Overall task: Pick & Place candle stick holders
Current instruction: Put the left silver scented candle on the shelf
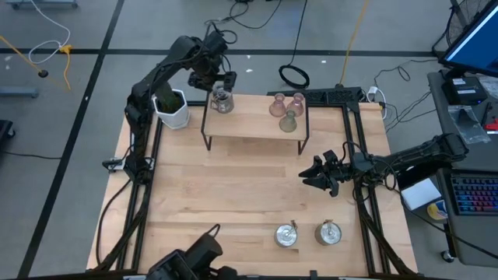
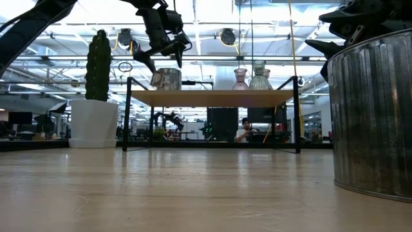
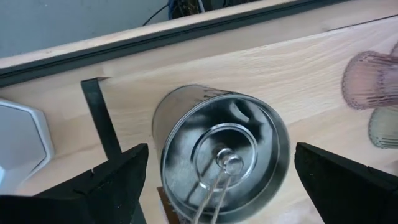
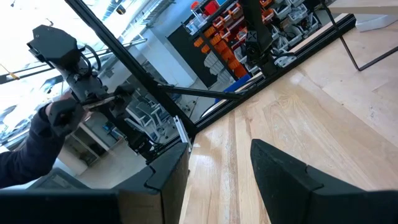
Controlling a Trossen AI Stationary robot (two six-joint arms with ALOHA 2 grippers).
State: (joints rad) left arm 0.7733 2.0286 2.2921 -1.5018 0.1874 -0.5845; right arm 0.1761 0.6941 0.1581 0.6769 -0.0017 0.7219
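- Left gripper (image 1: 221,84) hangs over the small raised shelf (image 1: 253,124) at about 11 o'clock on the table (image 1: 233,194), its fingers spread wide to either side of a silver holder (image 1: 222,100) and closed on nothing.
- That silver holder stands upright on the shelf's left end. Three glass holders (image 1: 286,109), two pinkish and one olive-green, cluster on the shelf's right end.
- Two more silver holders (image 1: 308,233) wait near the table's front edge, around 5 o'clock.
- Right gripper (image 1: 320,174) hovers well above the table at about 3 o'clock, fingers partly apart and empty, well apart from every holder.
- Risk: the open fingers sit close around the shelved holder, so a sideways drift while lifting could knock it over or push it off the shelf edge.
- Risk: a white cactus pot (image 1: 172,110) stands just beside the shelf under the left arm, so a swinging elbow could catch it.
- Pose: the left arm reaches forward from the table's left rail, wrist bent steeply down. The right arm stretches nearly level from the right side.
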